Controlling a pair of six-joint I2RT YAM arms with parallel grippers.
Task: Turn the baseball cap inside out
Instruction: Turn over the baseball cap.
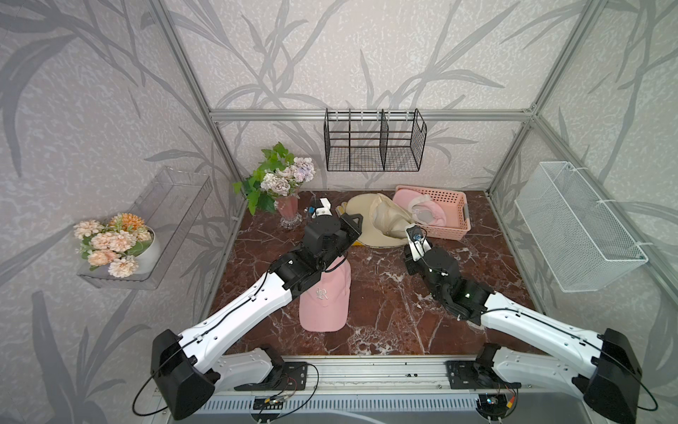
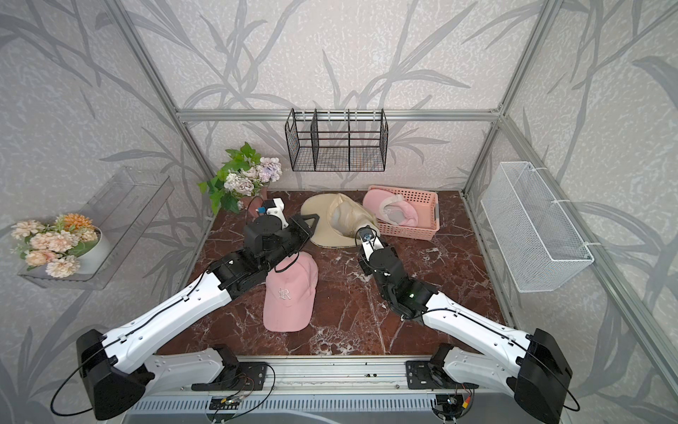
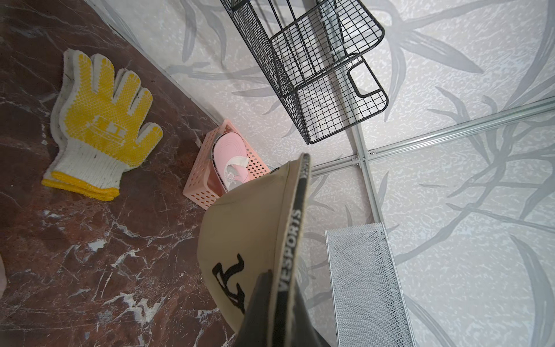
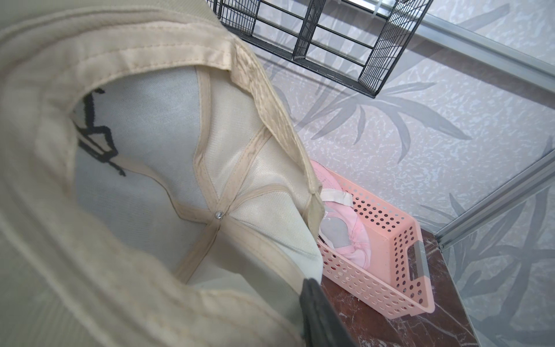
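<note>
The beige baseball cap (image 1: 381, 220) (image 2: 337, 220) is held up in the air above the marble table, its hollow side facing my right arm. My left gripper (image 3: 282, 300) is shut on the edge of its brim (image 3: 255, 228), beside the black embroidered letter. In both top views this gripper (image 1: 352, 220) (image 2: 312, 220) is at the cap's left side. My right gripper (image 4: 300, 294) is at the cap's rim on the right (image 1: 406, 238). One dark finger (image 4: 315, 309) lies outside the rim; the other is hidden by fabric. The pale lining and seam tapes (image 4: 216, 213) fill the right wrist view.
A pink cap (image 1: 324, 297) lies under my left forearm. A pink basket (image 1: 453, 220) holding another pink cap (image 1: 422, 213) stands to the right of the beige one. Yellow-dotted gloves (image 3: 99, 126), a flower vase (image 1: 290, 214), a black wire rack (image 1: 374, 143) and a white mesh basket (image 1: 579, 227) line the back and sides.
</note>
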